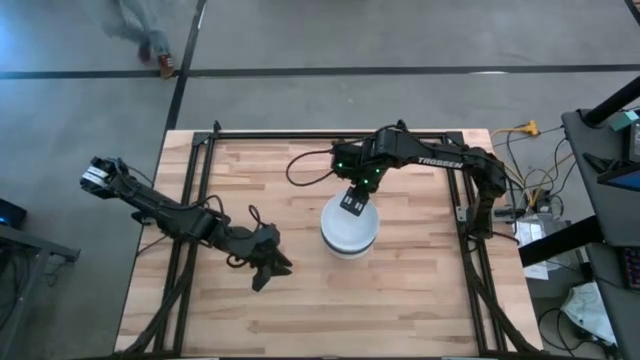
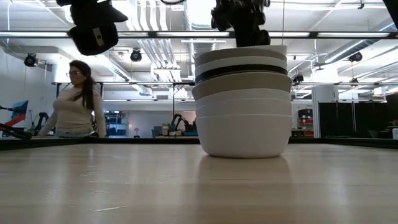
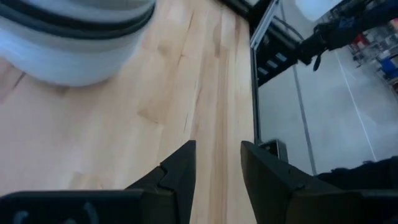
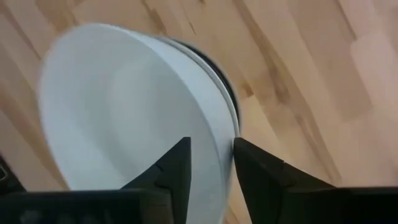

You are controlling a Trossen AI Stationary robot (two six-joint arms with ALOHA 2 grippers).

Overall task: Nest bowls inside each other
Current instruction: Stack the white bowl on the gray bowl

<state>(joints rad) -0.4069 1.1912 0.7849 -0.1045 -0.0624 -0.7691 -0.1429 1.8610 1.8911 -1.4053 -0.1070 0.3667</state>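
A stack of nested bowls (image 1: pixel 349 235) stands on its white bottom bowl at mid-table. In the low view the stack (image 2: pixel 242 118) shows white, grey and one black rim. My right gripper (image 1: pixel 352 203) comes down on the stack's far side and is closing on the top white bowl (image 4: pixel 124 106), also seen as the top white bowl (image 2: pixel 241 52). My left gripper (image 1: pixel 270 262) hangs open over bare wood to the left of the stack, touching nothing. Its fingers (image 3: pixel 217 168) point past the stack (image 3: pixel 68 43). My right gripper is about to grip the top white bowl by its rim (image 4: pixel 219 134) on the far side. One finger (image 4: pixel 177 165) is inside the bowl and one finger (image 4: pixel 252 165) outside, coming from above and pointing down. The bowl sits in the stack, slightly tilted.
Bare wood lies all around the stack. Black frame rails (image 1: pixel 195 190) run along the table's left, far and right edges. Cables (image 1: pixel 300 170) trail on the far part. A person (image 2: pixel 76 99) stands beyond the table's far side.
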